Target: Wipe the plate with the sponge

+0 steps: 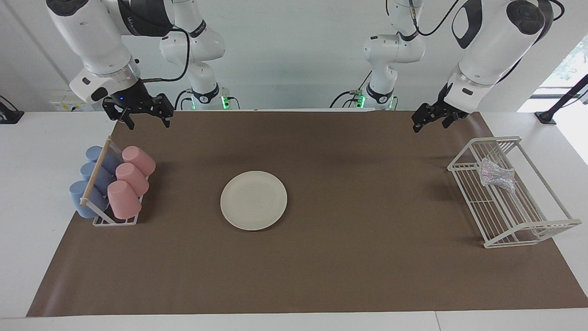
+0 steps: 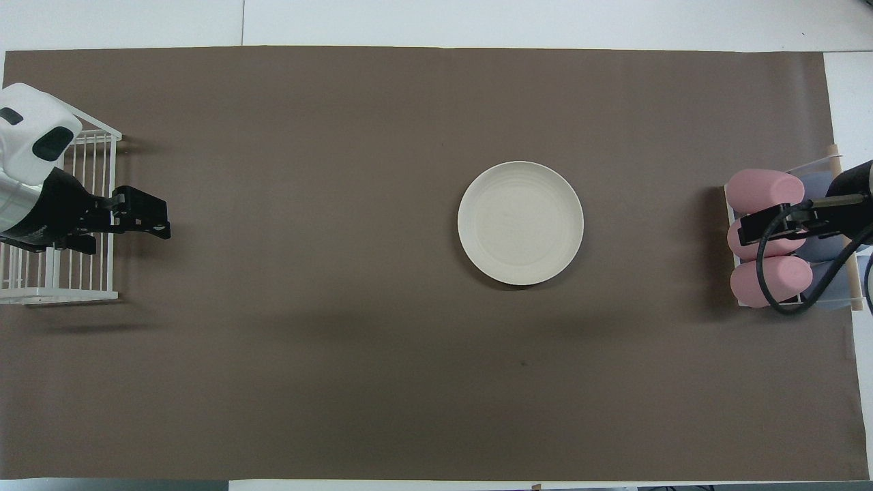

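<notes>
Both jaws stand apart and empty, left gripper [image 1: 431, 120] at ten o'clock from the sponge [image 1: 497, 176] in the facing view, handy for fetching it to the plate [image 1: 253, 200], while right gripper [image 1: 144, 118] waits.

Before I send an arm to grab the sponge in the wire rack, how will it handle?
The sponge looks crinkly and pinched like a bow, so probably soft, light and squashable. Lying in the wire rack, it may snag on the bars.

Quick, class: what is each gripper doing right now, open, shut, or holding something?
Left gripper: open, empty, raised near the wire rack.
Right gripper: open, empty, above the cups.
</notes>
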You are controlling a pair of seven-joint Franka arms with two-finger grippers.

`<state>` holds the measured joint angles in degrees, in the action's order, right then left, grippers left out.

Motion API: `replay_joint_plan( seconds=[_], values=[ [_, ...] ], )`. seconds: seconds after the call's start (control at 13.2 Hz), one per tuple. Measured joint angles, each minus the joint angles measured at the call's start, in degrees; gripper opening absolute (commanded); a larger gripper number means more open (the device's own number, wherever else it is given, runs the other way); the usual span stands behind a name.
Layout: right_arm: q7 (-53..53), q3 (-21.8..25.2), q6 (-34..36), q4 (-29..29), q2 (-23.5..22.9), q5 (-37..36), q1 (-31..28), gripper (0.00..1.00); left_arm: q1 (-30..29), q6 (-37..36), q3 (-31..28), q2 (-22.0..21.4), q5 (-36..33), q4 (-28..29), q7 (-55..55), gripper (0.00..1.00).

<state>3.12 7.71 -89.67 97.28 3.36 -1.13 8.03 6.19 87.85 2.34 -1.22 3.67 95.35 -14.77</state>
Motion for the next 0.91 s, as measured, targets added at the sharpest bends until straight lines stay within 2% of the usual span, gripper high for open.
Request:
replay_joint_plan(
  seconds=[0.61,0.76,0.91],
  values=[
    [0.00,0.00,0.00,0.00,0.00,0.00,0.00,1.00,-0.67,0.02,-0.11,0.00,0.00,0.02,-0.18,1.00],
    [0.00,0.05,0.00,0.00,0.00,0.00,0.00,1.00,-0.66,0.14,-0.10,-0.01,-0.12,0.27,-3.48,1.00],
    [0.00,0.11,0.00,0.00,0.00,0.00,-0.01,1.00,-0.56,0.58,0.19,0.00,-3.65,0.93,-6.13,1.00]
  ],
)
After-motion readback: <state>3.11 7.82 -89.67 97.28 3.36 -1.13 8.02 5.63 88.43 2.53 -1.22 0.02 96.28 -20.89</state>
